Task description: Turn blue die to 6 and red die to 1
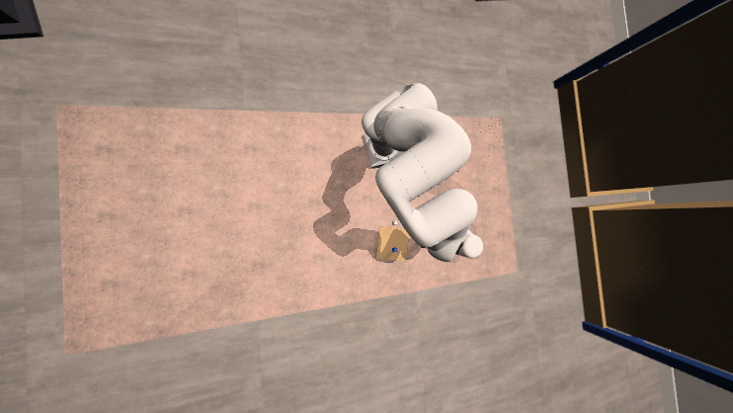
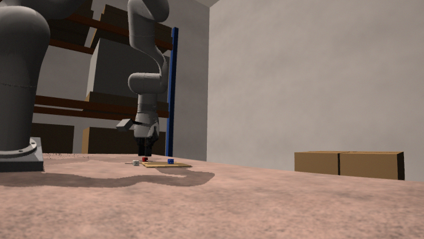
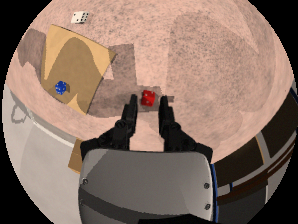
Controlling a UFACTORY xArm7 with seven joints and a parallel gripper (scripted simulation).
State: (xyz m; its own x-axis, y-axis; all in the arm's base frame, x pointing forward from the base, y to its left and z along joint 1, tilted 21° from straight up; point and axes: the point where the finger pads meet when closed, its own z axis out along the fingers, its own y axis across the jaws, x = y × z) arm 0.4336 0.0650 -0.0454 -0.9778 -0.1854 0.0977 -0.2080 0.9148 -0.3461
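Observation:
The red die (image 2: pixel 144 159) (image 3: pixel 149 95) lies on the table beside the mat, off it; small pips show, but I cannot read its top surely. My gripper (image 2: pixel 144 154) (image 3: pixel 148 103) is partly open and empty, pointing down just above the red die, with a finger to either side of it in the wrist view. The blue die (image 1: pixel 394 249) (image 2: pixel 170 160) (image 3: pixel 60 87) lies on the tan mat (image 1: pixel 382 251) (image 2: pixel 154 164) (image 3: pixel 95 52) and shows several pips. The white die (image 1: pixel 394 222) (image 2: pixel 135 163) (image 3: pixel 80 17) lies on the table off the mat, several pips on top. In the top view the arm hides the gripper and red die.
The arm (image 1: pixel 436 164) reaches over the pinkish table top (image 1: pixel 204 215) (image 2: pixel 237 207). Its shadow falls across part of the mat. Shelving (image 1: pixel 656 127) stands beyond the table's right end in the top view. Cardboard boxes (image 2: pixel 317 166) stand behind the table in the exterior view.

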